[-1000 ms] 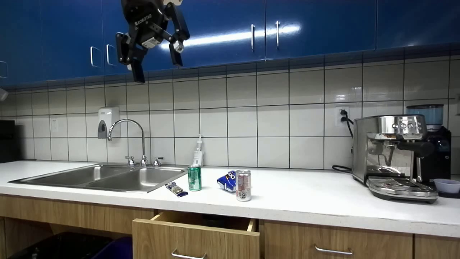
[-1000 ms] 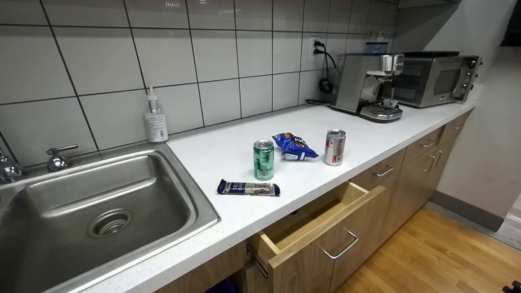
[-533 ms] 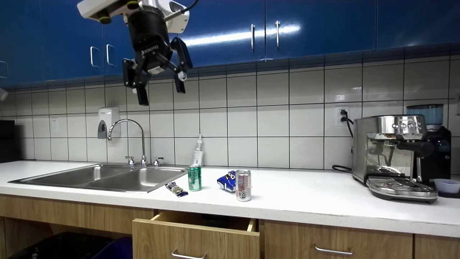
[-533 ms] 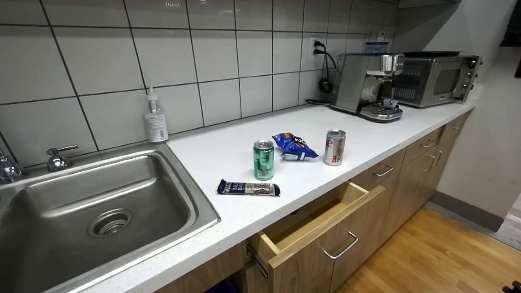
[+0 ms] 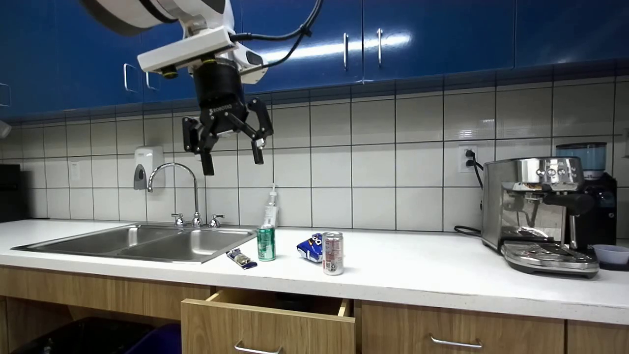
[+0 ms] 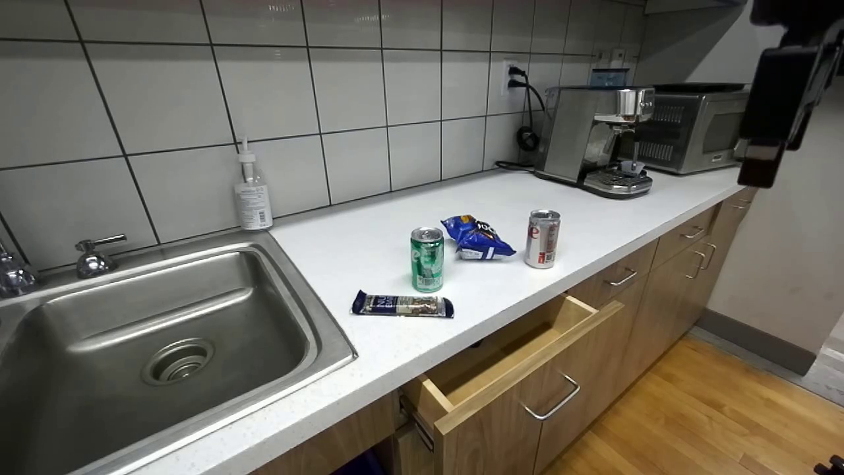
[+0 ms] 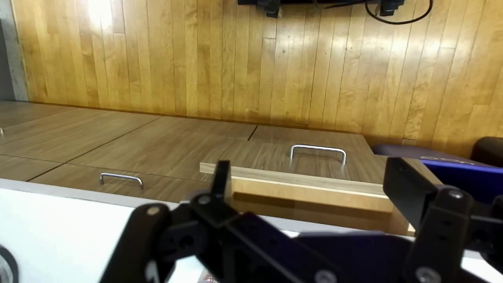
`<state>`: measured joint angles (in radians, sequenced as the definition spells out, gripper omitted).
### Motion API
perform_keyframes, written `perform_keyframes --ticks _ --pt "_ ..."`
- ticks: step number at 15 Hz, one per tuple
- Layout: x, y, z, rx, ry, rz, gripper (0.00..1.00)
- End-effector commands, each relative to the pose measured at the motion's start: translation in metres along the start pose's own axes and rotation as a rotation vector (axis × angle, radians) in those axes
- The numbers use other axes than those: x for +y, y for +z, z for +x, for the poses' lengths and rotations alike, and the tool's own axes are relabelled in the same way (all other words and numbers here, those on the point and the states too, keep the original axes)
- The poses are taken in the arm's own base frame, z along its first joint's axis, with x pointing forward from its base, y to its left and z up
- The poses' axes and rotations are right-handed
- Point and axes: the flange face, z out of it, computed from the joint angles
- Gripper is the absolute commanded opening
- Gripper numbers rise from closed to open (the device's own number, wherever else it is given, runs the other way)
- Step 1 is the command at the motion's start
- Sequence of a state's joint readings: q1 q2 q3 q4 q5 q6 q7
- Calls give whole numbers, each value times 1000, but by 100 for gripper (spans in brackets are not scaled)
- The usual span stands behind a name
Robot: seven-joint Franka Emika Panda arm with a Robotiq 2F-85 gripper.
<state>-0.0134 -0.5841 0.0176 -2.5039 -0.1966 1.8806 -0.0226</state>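
Observation:
My gripper (image 5: 233,164) is open and empty, fingers pointing down, in the air above the counter near the sink. One finger shows at the right edge in an exterior view (image 6: 768,132); both show in the wrist view (image 7: 308,165). Below it on the white counter (image 5: 408,265) are a wrapped snack bar (image 6: 402,305), an upright green can (image 6: 427,260), a blue chip bag (image 6: 476,237) and an upright silver can (image 6: 542,239). A wooden drawer (image 5: 268,324) stands open below; its front and handle also show in the wrist view (image 7: 271,161). A dark thing (image 5: 295,301) lies inside.
A double steel sink (image 5: 172,258) with a tall faucet (image 5: 195,194) is at the left, a pump bottle (image 6: 253,198) behind it. A coffee machine (image 5: 535,211) and microwave (image 6: 702,128) stand farther along. Blue cabinets (image 5: 432,39) hang above. A bin (image 5: 83,337) sits below.
The arm has come down from the upper cabinets and slightly to the right, with the gripper open throughout. A finger has entered an exterior view at the right. The counter items and drawer have not moved.

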Motion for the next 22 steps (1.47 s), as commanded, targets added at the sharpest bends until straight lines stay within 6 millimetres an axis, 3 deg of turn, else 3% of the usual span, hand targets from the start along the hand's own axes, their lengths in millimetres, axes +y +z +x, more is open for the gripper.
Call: perform_keyframes --ticks 1,6,14,15,17,22 --pt "4 22 19 2 -57 10 100" --pt "5 59 47 19 -69 30 100" --pt "-21 120 113 -56 -101 22 100" --pt "-15 112 88 -32 -91 42 100" --pt "-17 122 94 -52 -97 45 100" --pt "-16 117 93 -42 -94 44 100"
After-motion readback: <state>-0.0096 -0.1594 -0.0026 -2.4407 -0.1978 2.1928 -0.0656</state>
